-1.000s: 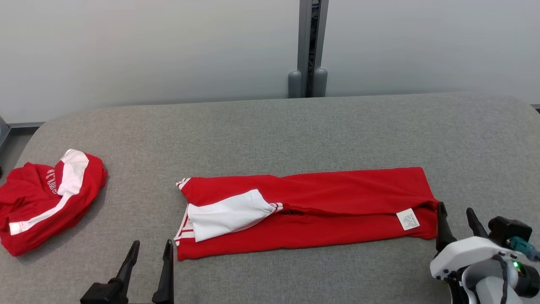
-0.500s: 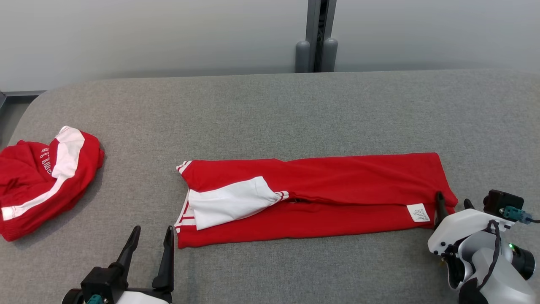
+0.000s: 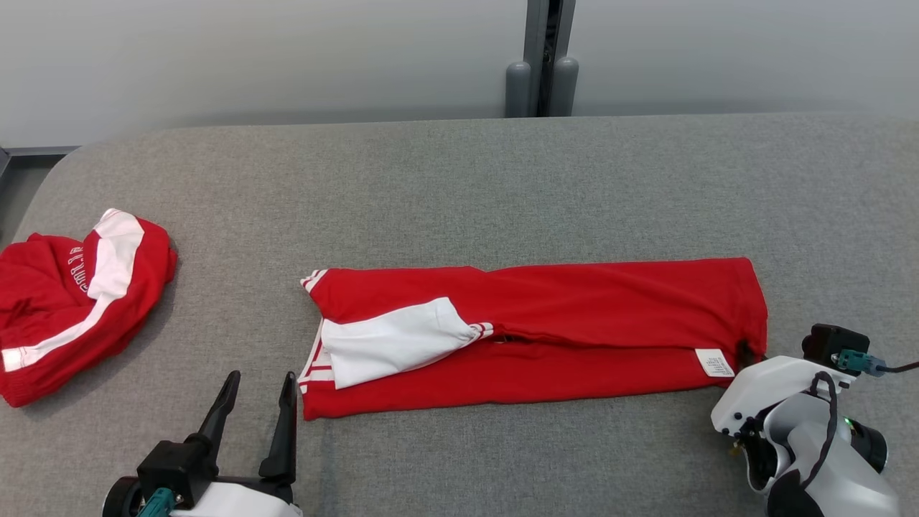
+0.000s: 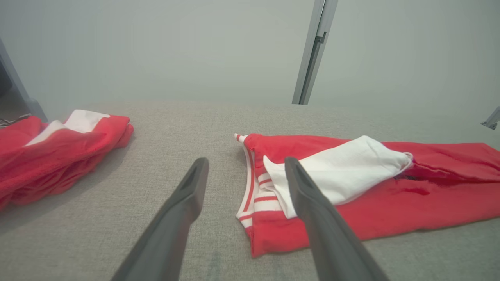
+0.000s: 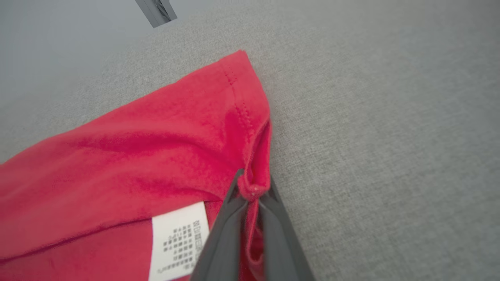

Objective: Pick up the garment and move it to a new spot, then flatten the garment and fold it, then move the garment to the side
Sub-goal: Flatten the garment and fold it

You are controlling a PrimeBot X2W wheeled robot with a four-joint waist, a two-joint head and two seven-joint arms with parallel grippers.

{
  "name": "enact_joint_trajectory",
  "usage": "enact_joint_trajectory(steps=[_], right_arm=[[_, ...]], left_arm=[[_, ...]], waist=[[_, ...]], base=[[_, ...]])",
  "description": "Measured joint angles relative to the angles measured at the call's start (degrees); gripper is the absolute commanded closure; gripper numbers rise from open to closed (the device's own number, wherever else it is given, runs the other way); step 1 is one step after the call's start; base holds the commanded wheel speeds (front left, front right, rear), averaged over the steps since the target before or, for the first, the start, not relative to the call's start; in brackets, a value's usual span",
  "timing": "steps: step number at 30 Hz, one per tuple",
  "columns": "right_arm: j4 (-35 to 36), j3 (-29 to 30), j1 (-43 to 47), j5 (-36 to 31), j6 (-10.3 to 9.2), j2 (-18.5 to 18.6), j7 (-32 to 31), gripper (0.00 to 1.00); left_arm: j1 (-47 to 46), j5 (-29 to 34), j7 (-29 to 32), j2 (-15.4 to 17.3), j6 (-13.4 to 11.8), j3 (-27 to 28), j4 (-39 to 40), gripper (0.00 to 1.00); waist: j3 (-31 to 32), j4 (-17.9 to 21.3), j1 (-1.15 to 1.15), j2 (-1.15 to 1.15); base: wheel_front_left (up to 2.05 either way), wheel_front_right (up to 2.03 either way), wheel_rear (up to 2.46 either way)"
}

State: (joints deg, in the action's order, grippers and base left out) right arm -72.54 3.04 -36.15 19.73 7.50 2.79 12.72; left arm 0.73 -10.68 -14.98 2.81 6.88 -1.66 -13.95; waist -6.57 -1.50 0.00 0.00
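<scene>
Grey table (image 3: 459, 187) beneath red garment (image 3: 574, 309)

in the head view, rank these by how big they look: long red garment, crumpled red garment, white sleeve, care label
1. long red garment
2. crumpled red garment, which runs to the frame edge
3. white sleeve
4. care label

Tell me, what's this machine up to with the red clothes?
A two-armed robot is partway through folding a long red garment laid out on the grey table. Its right fingers are pinched shut on the hem at the garment's right end, beside the white label. Its left fingers are open near the garment's left end, holding nothing. A second red-and-white garment lies crumpled at the table's left edge.
</scene>
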Motion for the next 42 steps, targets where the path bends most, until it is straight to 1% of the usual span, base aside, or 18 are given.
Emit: enact_joint_trajectory(steps=[4, 6, 11, 13, 14, 15, 21, 23, 29, 33, 36, 42], right_arm=[[0.3, -0.1, 0.1, 0.3, 0.0, 0.2, 1.1, 1.0], [0.8, -0.3, 0.1, 0.3, 0.01, 1.2, 1.5, 1.0], [1.8, -1.0, -0.8, -0.7, 0.01, 5.4, 2.0, 1.0], [2.6, -0.8, -1.3, -1.1, 0.01, 7.8, 2.0, 1.0], [3.1, -0.4, -2.1, -1.1, 0.0, 9.9, 2.0, 1.0], [3.4, -0.2, -2.5, -1.2, 0.0, 10.8, 2.1, 1.0], [4.6, -0.4, -4.5, -2.2, 0.0, 13.6, 2.2, 1.0], [5.1, -1.5, -4.9, -2.7, 0.0, 13.2, 2.2, 1.0], [9.6, -7.6, -4.3, -2.8, 0.0, 9.0, 2.3, 1.0], [14.7, -12.5, -1.9, -0.6, -0.01, 6.1, 2.1, 1.0], [19.1, -16.3, -0.1, 1.2, 0.0, 4.6, 1.3, 1.0], [28.1, -21.9, 3.9, 5.0, -0.01, 3.7, -2.8, 1.0]], left_arm=[[0.0, 0.0, 0.0, 0.0, 0.0, 0.2, 0.0, 0.0], [0.0, 0.0, 0.0, 0.0, 0.0, 0.3, 0.1, 0.0], [0.0, 0.0, 0.0, 0.0, 0.0, 0.4, 0.4, 0.0], [0.0, 0.0, 0.0, 0.0, 0.0, 0.5, 0.5, 0.0], [0.0, 0.1, 0.0, 0.0, 0.1, 0.7, 0.5, 0.0], [0.0, 0.2, 0.0, 0.0, 0.1, 0.8, 0.5, 0.0], [0.2, 0.7, 0.0, 0.0, 0.1, 1.0, 0.4, 0.0], [0.3, 0.8, 0.0, 0.0, 0.1, 0.8, 0.5, 0.0], [0.5, 0.8, 0.0, 0.0, 0.2, -0.4, 0.9, 0.0], [1.3, 0.4, 0.0, 0.0, 0.2, -1.1, 0.7, 0.0], [1.5, 0.1, 0.0, 0.0, 0.1, -1.6, 0.6, 0.0], [2.2, -0.3, 0.0, 0.0, -0.4, -2.7, 0.3, 0.0]], waist=[[0.3, 0.2, 0.0, 0.0], [0.4, 0.2, 0.0, 0.0], [0.4, 0.3, 0.0, 0.0], [0.5, 0.4, 0.0, 0.0], [0.5, 0.5, 0.0, 0.0], [0.5, 0.6, 0.0, 0.0], [0.7, 1.1, 0.0, 0.0], [1.0, 1.2, 0.0, 0.0], [2.2, 0.7, 0.0, 0.0], [3.1, -0.3, 0.0, 0.0], [3.6, -1.1, 0.0, 0.0], [4.4, -3.5, 0.0, 0.0]], base=[[0.0, 0.0, 0.0], [0.0, 0.0, 0.0], [0.0, 0.0, 0.0], [0.0, 0.0, 0.0], [0.0, 0.0, 0.0], [0.0, 0.0, 0.0], [0.0, 0.0, 0.0], [0.0, 0.0, 0.0], [0.0, 0.0, 0.0], [0.0, 0.0, 0.0], [0.0, 0.0, 0.0], [0.0, 0.0, 0.0]])
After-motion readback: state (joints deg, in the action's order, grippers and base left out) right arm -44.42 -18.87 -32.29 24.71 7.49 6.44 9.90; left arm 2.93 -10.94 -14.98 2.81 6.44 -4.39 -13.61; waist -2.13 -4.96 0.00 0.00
